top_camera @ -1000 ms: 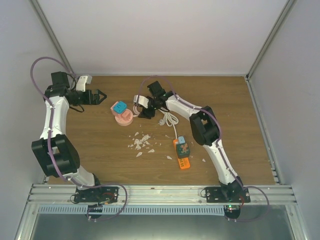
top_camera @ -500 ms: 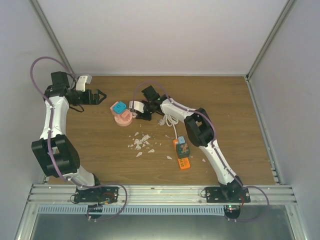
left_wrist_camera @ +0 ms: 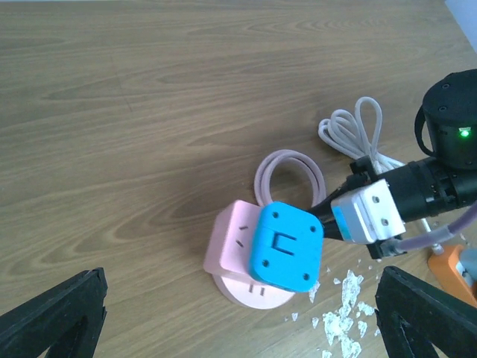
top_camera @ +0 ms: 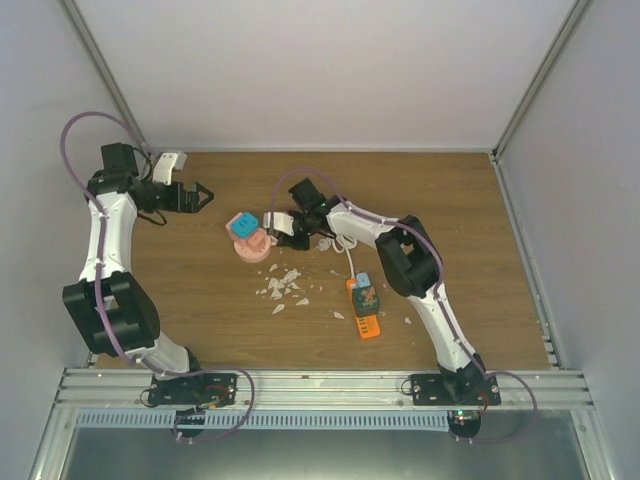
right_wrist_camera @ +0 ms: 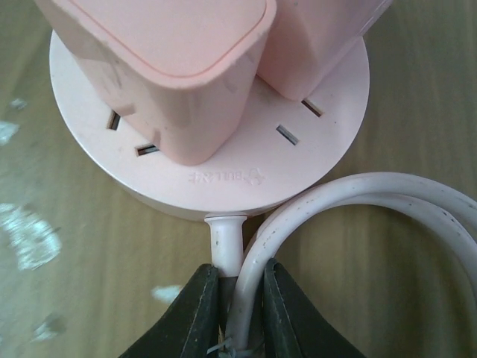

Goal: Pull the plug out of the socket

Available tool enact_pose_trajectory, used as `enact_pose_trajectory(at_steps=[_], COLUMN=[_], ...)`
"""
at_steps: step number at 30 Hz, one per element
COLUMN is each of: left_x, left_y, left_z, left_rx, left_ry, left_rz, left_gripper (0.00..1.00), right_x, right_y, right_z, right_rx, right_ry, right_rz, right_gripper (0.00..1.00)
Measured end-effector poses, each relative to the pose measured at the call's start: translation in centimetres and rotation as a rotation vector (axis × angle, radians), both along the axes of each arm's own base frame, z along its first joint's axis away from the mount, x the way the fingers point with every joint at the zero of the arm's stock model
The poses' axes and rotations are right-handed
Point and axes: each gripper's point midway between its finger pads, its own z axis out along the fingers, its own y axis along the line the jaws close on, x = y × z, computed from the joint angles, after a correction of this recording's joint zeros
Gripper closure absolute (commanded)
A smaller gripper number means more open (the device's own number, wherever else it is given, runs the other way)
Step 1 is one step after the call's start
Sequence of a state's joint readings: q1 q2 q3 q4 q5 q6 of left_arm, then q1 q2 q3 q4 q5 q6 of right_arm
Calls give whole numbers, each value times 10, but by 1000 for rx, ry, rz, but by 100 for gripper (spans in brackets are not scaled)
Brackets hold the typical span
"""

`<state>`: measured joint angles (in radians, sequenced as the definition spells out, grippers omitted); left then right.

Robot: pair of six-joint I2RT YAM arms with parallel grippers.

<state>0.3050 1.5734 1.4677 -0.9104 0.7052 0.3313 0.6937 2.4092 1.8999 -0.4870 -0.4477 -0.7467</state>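
Right jaws clamp one cord point(right_wrist_camera: 350, 195) — one blue plug point(left_wrist_camera: 285, 246) in one pink socket point(left_wrist_camera: 231, 239).

Matt pink plastic socket point(right_wrist_camera: 246, 149), smooth pale cable point(right_wrist_camera: 373, 194), wood-grain table point(left_wrist_camera: 149, 112).

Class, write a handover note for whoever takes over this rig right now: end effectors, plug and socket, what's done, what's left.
Left end effector: open, empty, off to the left of the pink socket.
Right end effector: shut on the socket's cable, right at the base.
Blue plug: seated in the socket.
Done: cable gripped.
Left: probably grasp the plug with the left end effector and pull it off.
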Motion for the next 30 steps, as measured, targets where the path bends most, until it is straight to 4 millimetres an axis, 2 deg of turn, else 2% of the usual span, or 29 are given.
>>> enact_pose_trajectory(at_steps=[4,8,12,15,22,26,30], left_x=[-6,-20,-38,-55,-80,-98,-114], left_y=[-3,-15,-36,-52,-83,-100,-116], left_z=[2,-7,-23,-36,-45,-51,-56], left_rx=[28,68,129,183,276,325,371], left_ry=[-30,-37,-33,-36,-103,-161,-226], left_rz=[-45,-111,-206,-282,-429,-501,-561], left_gripper=[1,1,1,1,1,1,1], right_x=[-21,-43,-64,-79,-103,-115,-122], right_y=[-15,-34,-50,-62,-78,-84,-84], right_z=[-1,-1,-1,-1,-1,1,10], right_rx=[-22,-45,-64,-73,-80,-79,-57], right_ry=[16,39,57,70,121,174,207], right_rz=[22,35,45,49,37,16,4], right_gripper=[99,99,99,95,77,64,46])
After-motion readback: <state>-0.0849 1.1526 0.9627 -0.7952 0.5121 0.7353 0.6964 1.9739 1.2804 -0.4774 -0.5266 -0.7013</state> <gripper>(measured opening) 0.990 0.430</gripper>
